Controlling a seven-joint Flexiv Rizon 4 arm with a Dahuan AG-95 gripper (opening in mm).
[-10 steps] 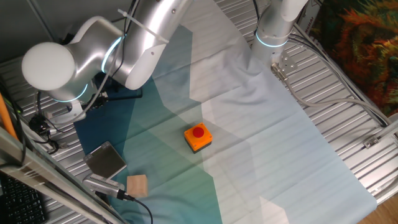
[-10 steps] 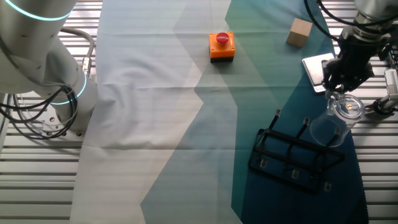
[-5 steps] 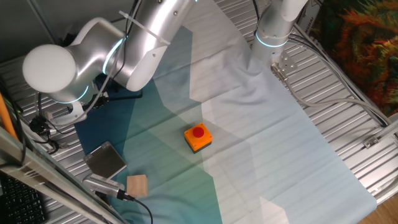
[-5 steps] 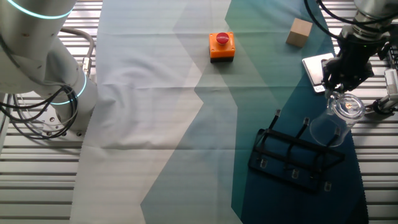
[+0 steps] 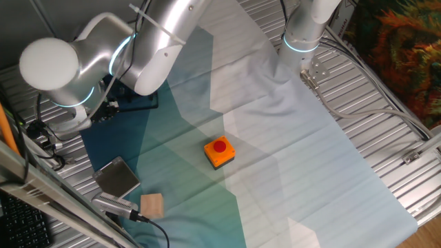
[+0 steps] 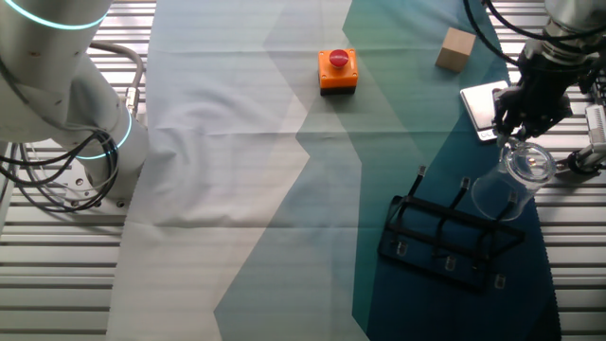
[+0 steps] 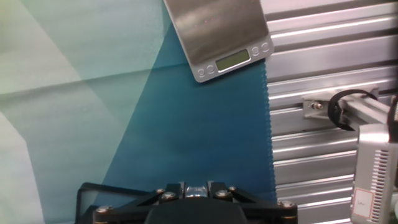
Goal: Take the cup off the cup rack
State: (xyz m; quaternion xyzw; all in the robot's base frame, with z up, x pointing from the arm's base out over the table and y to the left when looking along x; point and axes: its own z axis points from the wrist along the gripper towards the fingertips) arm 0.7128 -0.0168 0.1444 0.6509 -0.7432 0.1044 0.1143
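Observation:
The cup (image 6: 511,185) is a clear tumbler, tilted over the right end of the cup rack (image 6: 445,237), a black wire frame on the dark blue cloth. My gripper (image 6: 524,133) reaches down from above and is shut on the cup's upper end. In the hand view the fingertips (image 7: 177,190) press on a glassy piece of the cup (image 7: 196,189) at the bottom edge, with the rack's wire (image 7: 87,190) below left. In the one fixed view my arm hides the gripper and cup; only part of the rack (image 5: 134,103) shows.
An orange button box (image 6: 337,69) (image 5: 219,152) sits mid-table. A wooden block (image 6: 455,47) and a grey metal scale (image 6: 481,104) (image 7: 217,31) lie beyond the gripper. A second arm's base (image 6: 76,114) stands far left. Aluminium rails and a bracket (image 7: 367,155) flank the cloth.
My gripper has hardly moved, and the cup's held end has stayed in place with it. The rack and other objects have not moved.

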